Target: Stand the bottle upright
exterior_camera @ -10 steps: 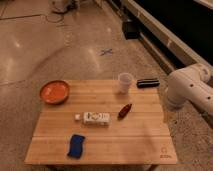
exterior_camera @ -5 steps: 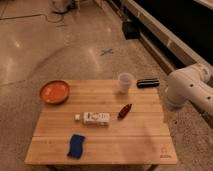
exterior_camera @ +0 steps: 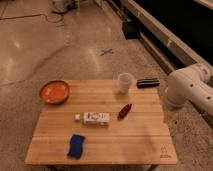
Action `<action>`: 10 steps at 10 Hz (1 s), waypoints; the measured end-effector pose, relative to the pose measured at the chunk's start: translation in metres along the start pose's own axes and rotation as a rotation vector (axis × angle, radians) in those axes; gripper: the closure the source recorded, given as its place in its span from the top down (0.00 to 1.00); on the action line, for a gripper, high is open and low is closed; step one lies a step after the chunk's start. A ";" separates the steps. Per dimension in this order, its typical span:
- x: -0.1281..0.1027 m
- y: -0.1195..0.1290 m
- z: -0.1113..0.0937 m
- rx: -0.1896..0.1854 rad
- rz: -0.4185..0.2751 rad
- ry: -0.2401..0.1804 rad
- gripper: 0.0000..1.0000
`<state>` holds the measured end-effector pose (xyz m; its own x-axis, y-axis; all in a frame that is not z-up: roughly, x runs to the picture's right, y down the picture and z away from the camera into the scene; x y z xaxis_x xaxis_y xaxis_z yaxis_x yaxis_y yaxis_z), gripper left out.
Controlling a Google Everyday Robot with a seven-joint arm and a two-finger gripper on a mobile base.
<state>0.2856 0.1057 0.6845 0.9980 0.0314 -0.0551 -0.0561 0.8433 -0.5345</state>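
Tool: out of frame, somewhere past the right edge beyond the white arm point(exterior_camera: 186, 89); part open. Arm beside the right side of the wooden desk point(exterior_camera: 142, 146), apart from everything on it.

Bottle point(exterior_camera: 95, 118): flat on its side near the middle of the desk, long axis left to right, small white cap at the left end. Well apart from the arm, to its left. Dark red tapered object point(exterior_camera: 124, 111) just beside the bottle's right end, tilted. Blue sponge point(exterior_camera: 76, 145) nearer the front edge, left of the bottle.

Containers: orange bowl point(exterior_camera: 55, 92) at the back left corner, its orange inside showing. Translucent white cup point(exterior_camera: 125, 82) upright near the back edge; contents cannot be told. Black oblong object point(exterior_camera: 148, 83) just right of the cup.

Markings: orange and dark print on the bottle's label, not readable. Small dark mark point(exterior_camera: 163, 150) at the desk's front right corner, not readable. Blue cross point(exterior_camera: 106, 51) on the floor behind the desk.
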 end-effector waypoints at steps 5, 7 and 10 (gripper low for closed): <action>-0.047 -0.014 0.012 0.057 -0.120 0.145 0.65; -0.083 -0.016 0.027 0.059 -0.178 0.183 0.65; -0.136 -0.019 0.057 0.034 -0.252 0.221 0.65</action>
<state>0.1526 0.1164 0.7503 0.9497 -0.2939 -0.1082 0.1961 0.8273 -0.5264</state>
